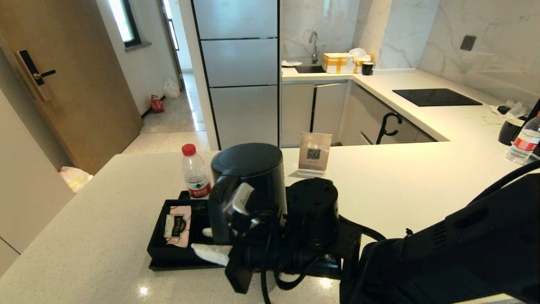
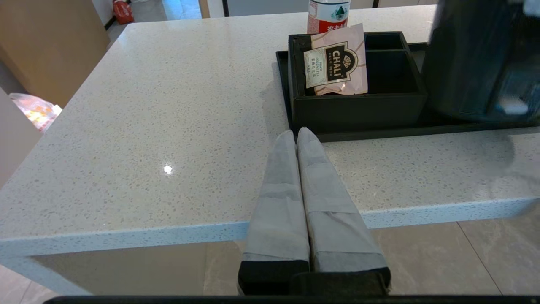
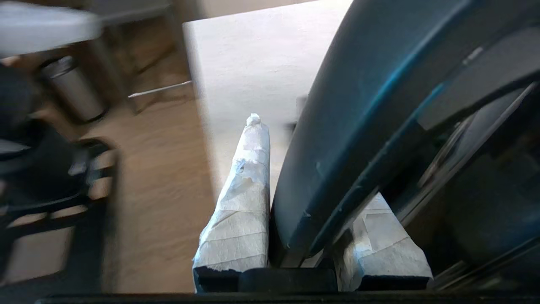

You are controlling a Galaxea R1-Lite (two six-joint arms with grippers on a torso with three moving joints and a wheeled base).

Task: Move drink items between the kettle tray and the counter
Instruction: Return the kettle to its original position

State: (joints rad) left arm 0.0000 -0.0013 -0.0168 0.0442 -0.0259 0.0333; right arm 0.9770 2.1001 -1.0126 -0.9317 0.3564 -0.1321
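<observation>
The tall black kettle (image 1: pixel 249 177) stands over the black kettle tray (image 1: pixel 168 264) on the beige counter (image 1: pixel 422 177). My right gripper (image 1: pixel 209 241) is shut on the kettle's loop handle (image 3: pixel 358 126), one white-wrapped finger (image 3: pixel 244 202) on each side. The CHALI tea sachet (image 1: pixel 177 226) leans inside the tray's divided compartment box (image 2: pixel 358 109). My left gripper (image 2: pixel 296 133) is shut and empty, raised over the counter's near edge, its tips just short of the tray rim (image 2: pixel 379 134). It is out of the head view. The round kettle base is hidden.
A red-capped water bottle (image 1: pixel 195 173) stands just behind the tray. A small QR sign (image 1: pixel 314 152) is behind the kettle. A black cooktop (image 1: pixel 436 97), a mug (image 1: pixel 510 131) and another bottle (image 1: pixel 523 141) lie far right. My right arm (image 1: pixel 443 253) crosses the near right.
</observation>
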